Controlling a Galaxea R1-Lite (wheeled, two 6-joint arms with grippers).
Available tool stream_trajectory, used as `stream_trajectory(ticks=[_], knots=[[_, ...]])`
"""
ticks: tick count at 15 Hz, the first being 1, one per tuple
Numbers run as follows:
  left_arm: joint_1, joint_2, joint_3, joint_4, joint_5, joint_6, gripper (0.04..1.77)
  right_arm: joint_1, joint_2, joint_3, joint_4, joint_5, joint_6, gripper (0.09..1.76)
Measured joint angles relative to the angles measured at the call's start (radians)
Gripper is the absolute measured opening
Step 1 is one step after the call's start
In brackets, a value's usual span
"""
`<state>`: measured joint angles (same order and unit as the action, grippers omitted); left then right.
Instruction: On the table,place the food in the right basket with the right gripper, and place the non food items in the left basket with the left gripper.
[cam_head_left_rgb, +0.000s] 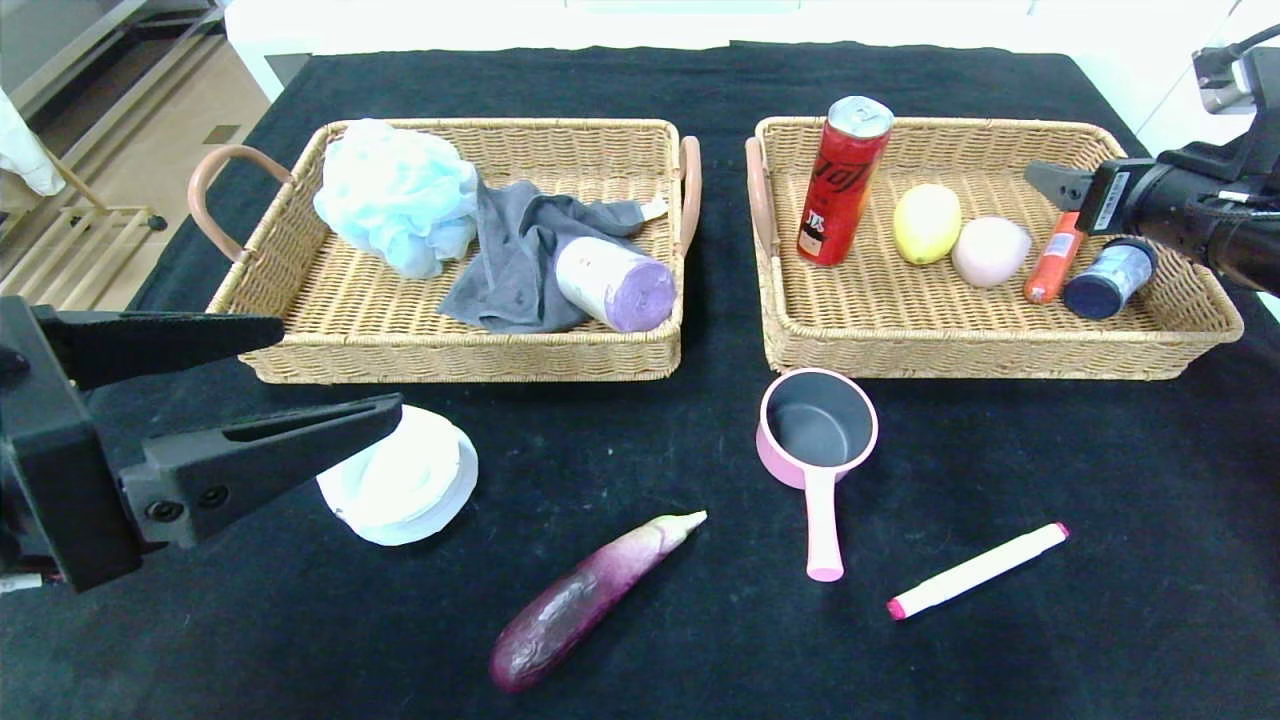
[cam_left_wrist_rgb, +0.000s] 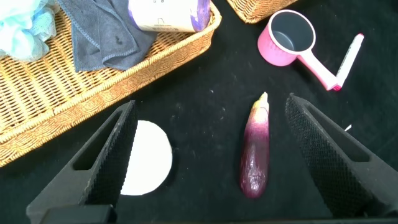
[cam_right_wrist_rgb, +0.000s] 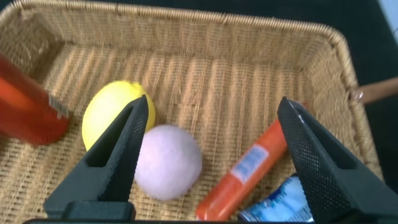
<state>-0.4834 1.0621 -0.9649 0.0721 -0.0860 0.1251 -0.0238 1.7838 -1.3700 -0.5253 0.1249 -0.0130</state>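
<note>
My right gripper (cam_head_left_rgb: 1050, 195) (cam_right_wrist_rgb: 212, 106) hangs open over the right basket (cam_head_left_rgb: 980, 360), holding nothing. Below its jaws lie a pink ball (cam_right_wrist_rgb: 168, 162), a lemon (cam_right_wrist_rgb: 109, 106), an orange sausage (cam_right_wrist_rgb: 249, 165) and a small jar with a dark blue lid (cam_right_wrist_rgb: 280, 202). A red can (cam_head_left_rgb: 842, 182) stands in the same basket. My left gripper (cam_head_left_rgb: 340, 368) (cam_left_wrist_rgb: 211, 102) is open above the table's front left. A purple eggplant (cam_left_wrist_rgb: 256, 149) and a white round lid (cam_left_wrist_rgb: 149, 158) lie under it. A pink pot (cam_head_left_rgb: 815, 425) and a white marker (cam_head_left_rgb: 975, 570) rest on the black cloth.
The left basket (cam_head_left_rgb: 460, 360) holds a blue bath sponge (cam_head_left_rgb: 395, 195), a grey cloth (cam_head_left_rgb: 520, 260) and a white-and-purple roll (cam_head_left_rgb: 615, 282). Both baskets have curved handles on their sides. The table's back edge runs just behind the baskets.
</note>
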Motion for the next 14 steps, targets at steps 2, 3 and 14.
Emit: stream_trajectory(ticks=[2,3,14], knots=[[0.000,0.000,0.000,0.000,0.000,0.000,1.72,0.000,-0.018,0.000,0.055,0.001,0.002,1.57],[0.000,0.000,0.000,0.000,0.000,0.000,1.72,0.001,-0.031,0.000,0.074,0.001,0.003,1.59],[0.000,0.002,0.001,-0.004,0.000,0.000,1.72,0.046,-0.294,0.011,0.575,-0.073,0.051,1.68]])
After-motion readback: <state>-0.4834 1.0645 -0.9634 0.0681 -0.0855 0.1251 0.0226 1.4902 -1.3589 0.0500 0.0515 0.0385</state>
